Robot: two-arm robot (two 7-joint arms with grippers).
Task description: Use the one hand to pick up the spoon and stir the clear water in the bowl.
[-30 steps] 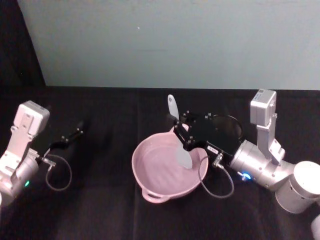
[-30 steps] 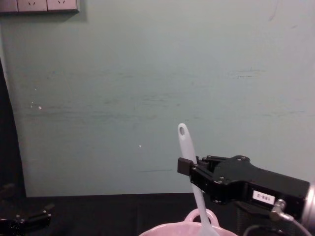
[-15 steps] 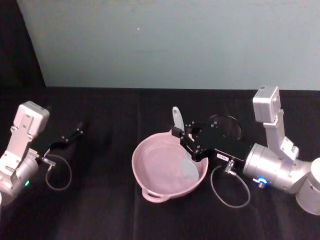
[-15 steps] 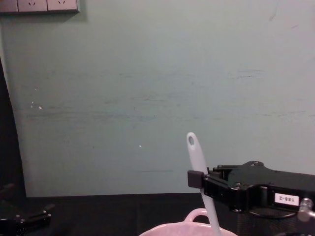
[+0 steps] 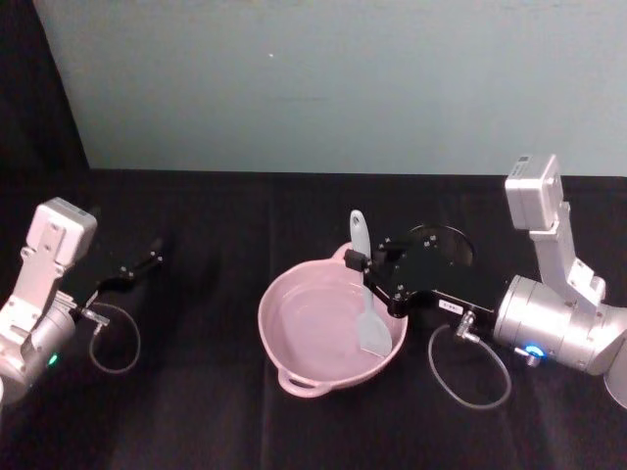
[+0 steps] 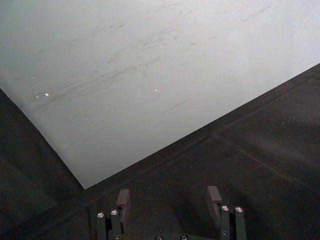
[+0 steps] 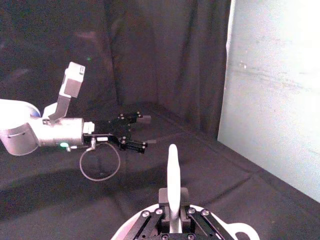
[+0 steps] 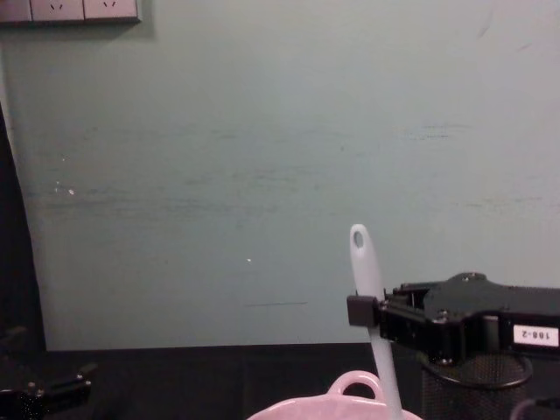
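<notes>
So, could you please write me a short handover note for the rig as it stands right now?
Right gripper: shut on the spoon at its handle, above the right rim of the bowl.
Left gripper: open, holding nothing, parked low at the far left.
Spoon: nearly upright, head down inside the bowl on its right side.
Done: spoon picked up and brought into the bowl.
Left: the stirring; how far it has got cannot be told.

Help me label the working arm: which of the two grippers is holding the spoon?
The right gripper, black and boxy with a white label, shut on the spoon over the pink bowl. The left gripper is open, holding nothing, far left.
</notes>
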